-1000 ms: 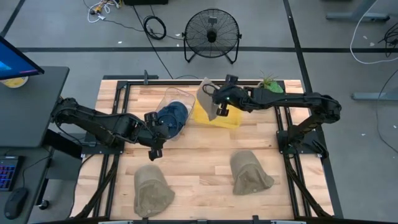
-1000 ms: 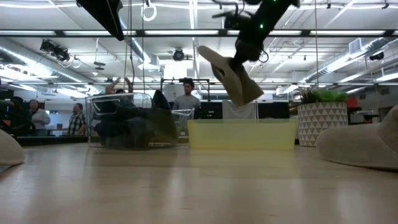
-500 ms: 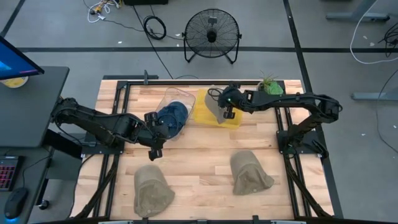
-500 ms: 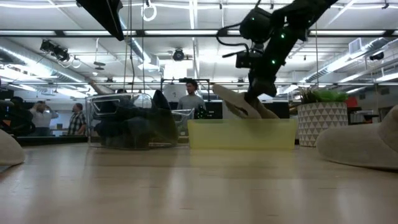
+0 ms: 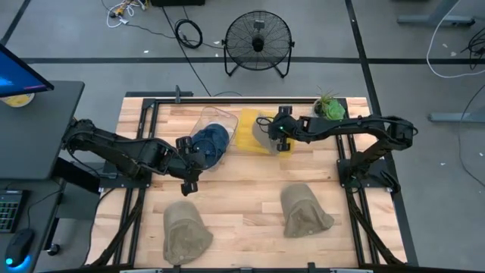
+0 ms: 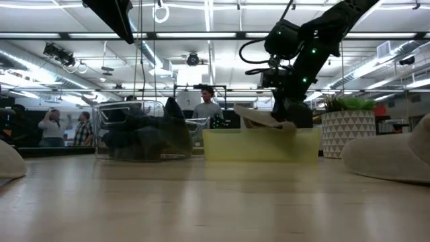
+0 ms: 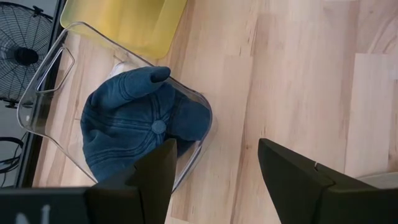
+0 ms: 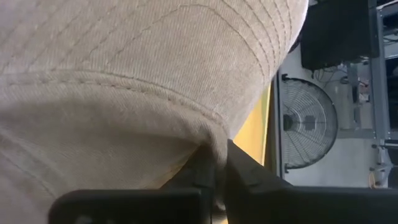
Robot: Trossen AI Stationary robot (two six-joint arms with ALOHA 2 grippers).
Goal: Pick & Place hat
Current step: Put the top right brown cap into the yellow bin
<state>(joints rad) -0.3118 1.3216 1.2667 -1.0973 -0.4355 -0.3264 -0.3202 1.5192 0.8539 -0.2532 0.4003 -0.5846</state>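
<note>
My right gripper point(image 5: 279, 135) is shut on a tan hat point(image 5: 263, 130) over the yellow bin point(image 5: 246, 125). In the low view the tan hat point(image 6: 259, 117) lies nearly level at the yellow bin's rim point(image 6: 222, 132). A blue cap point(image 5: 210, 141) sits inside a clear bin point(image 7: 43, 74) beside it. Two more tan hats rest on the table, one near left point(image 5: 186, 231) and one near right point(image 5: 305, 211). My left gripper point(image 7: 214, 180) hovers open over bare wood, near the clear bin. My right gripper pinches a stitched fold of the tan hat point(image 8: 214, 146) between its two fingers point(image 8: 239, 165). It comes from above, slanting from the table's right. The hat spreads out toward the left from the fingers, nearly level, at the rim of the yellow bin.
A potted plant point(image 5: 327, 105) stands at the far right corner beside my right arm. A fan point(image 5: 258, 42) is on the floor beyond the far edge. Bare wood lies between the two near hats point(image 5: 242, 216). People stand in the room behind point(image 6: 205, 107).
My right gripper has moved down and toward the table's right, staying shut on the tan hat. The hat hung high above the yellow bin a second ago; now it is lowered to the bin's rim and tipped nearly level.
</note>
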